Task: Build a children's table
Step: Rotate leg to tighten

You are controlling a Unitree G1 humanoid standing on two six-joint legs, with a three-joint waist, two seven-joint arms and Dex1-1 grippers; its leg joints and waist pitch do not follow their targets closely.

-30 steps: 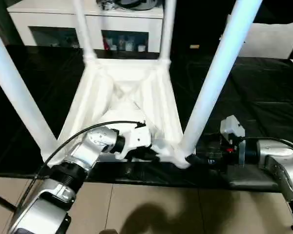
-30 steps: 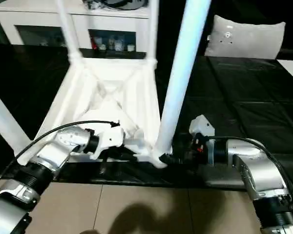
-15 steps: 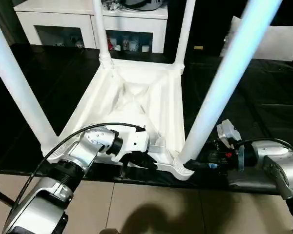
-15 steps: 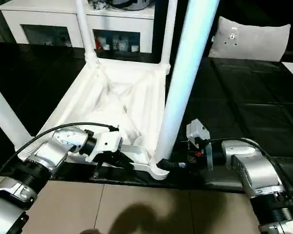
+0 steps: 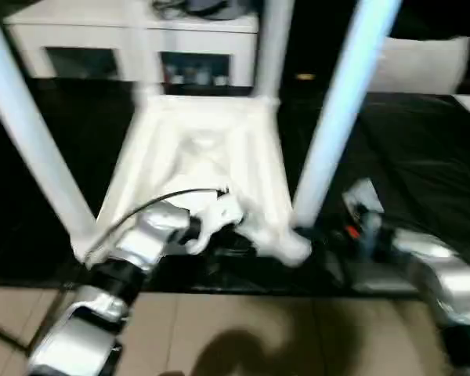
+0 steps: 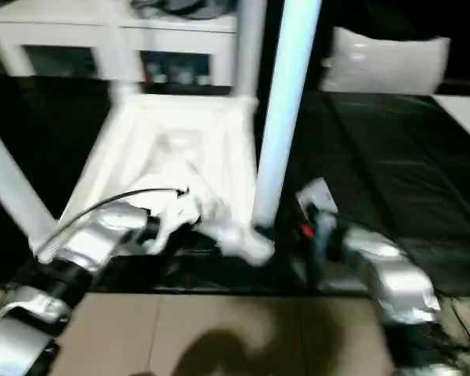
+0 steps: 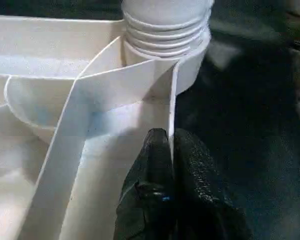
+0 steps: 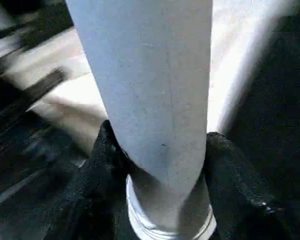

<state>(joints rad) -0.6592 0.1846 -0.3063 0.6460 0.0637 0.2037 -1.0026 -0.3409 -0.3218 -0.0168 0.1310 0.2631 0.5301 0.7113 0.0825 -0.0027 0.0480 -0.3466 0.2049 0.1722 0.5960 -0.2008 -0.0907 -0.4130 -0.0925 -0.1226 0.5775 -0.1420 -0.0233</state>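
Black rubbery fingers [image 8: 102, 165] of our right gripper [image 8: 160, 190] stand on either side of the base of the near-right long tapered white tube leg [image 8: 145, 85], one at each flank just above its ribbed collar. They look closed against the tube, though we cannot be sure how firm the contact is. Our left gripper [image 7: 171, 150] is pressed together on a thin upright rib at the near edge of the white plastic rectangular tabletop [image 5: 204, 157], pinching that wall close beside the round corner socket [image 7: 190, 65] where the same leg seats.

The tabletop lies upside down on the black padded mat [image 5: 423, 157], ribbed underside up, with all four legs standing in its corners. A white cabinet with glass doors [image 5: 141, 47] stands at the far side.

We judge the step to be seating this last leg. To do it well, we keep the left pinch steady so the tabletop cannot slide or tip. We hold the right grip low near the collar, and keep the leg in line with its socket while turning or pressing. A skewed leg would bind, and a loose rib hold would let the whole table swing.
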